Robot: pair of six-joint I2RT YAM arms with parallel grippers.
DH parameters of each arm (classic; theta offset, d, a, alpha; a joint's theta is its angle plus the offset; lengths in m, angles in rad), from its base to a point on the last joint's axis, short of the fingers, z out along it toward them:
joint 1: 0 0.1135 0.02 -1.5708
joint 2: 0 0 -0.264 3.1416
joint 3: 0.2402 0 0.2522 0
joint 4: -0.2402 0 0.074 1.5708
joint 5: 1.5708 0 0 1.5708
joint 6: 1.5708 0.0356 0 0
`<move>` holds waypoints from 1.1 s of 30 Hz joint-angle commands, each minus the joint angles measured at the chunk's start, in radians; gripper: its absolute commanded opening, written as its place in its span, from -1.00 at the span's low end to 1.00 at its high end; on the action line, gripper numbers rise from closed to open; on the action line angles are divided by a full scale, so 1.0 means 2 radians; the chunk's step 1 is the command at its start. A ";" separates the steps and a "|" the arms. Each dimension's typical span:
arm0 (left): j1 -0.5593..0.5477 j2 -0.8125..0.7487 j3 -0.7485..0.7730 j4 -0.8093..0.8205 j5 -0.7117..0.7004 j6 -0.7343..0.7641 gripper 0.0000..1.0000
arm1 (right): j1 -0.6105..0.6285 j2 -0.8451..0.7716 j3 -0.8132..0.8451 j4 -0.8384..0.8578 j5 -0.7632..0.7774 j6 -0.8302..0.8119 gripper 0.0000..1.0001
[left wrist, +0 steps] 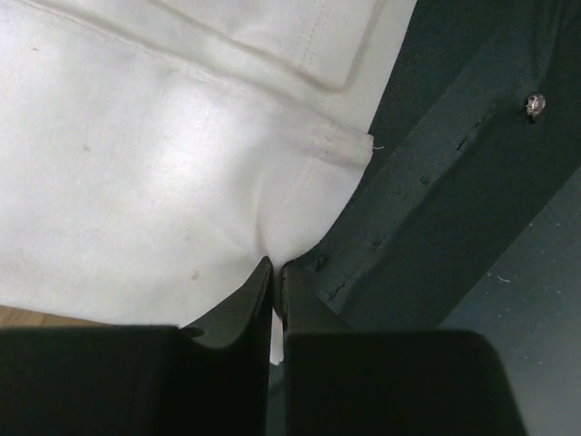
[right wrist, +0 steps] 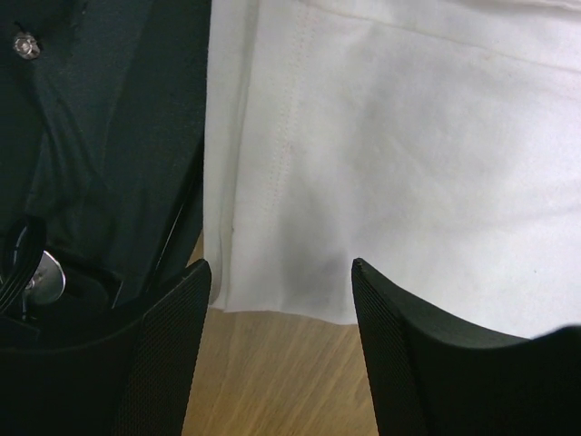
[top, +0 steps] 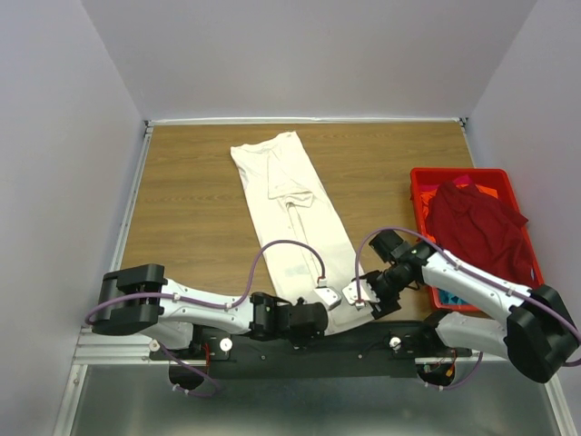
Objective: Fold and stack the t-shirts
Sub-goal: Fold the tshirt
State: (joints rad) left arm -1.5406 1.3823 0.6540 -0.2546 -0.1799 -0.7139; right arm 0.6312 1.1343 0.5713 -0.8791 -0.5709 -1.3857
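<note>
A cream-white t-shirt (top: 292, 218), folded into a long strip, lies down the middle of the table. My left gripper (top: 329, 297) is at its near end, shut on the shirt's hem corner (left wrist: 309, 200), with cloth pinched between the fingers (left wrist: 278, 265). My right gripper (top: 355, 292) stands open just right of that end. The shirt's near right corner (right wrist: 272, 272) lies flat at its spread fingertips, with the cloth's edge between them. A dark red t-shirt (top: 477, 227) is heaped in the crate, with a bit of orange (top: 487, 192) behind it and teal (top: 457, 299) at its near end.
The red plastic crate (top: 416, 195) stands at the table's right side, beside the right arm. The black base rail (left wrist: 436, 182) runs along the near edge, right beside the shirt's hem. Bare wood (top: 191, 200) lies left of the shirt. White walls close in the table.
</note>
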 commanded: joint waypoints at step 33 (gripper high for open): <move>0.072 -0.026 -0.039 0.092 0.103 -0.038 -0.78 | 0.091 0.051 0.029 -0.029 0.051 -0.040 0.27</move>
State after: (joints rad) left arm -1.4128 1.3308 0.5594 -0.0940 -0.0051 -0.7933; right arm 0.7815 1.2171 0.6292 -0.9245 -0.5110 -1.4578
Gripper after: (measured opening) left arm 0.117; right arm 0.653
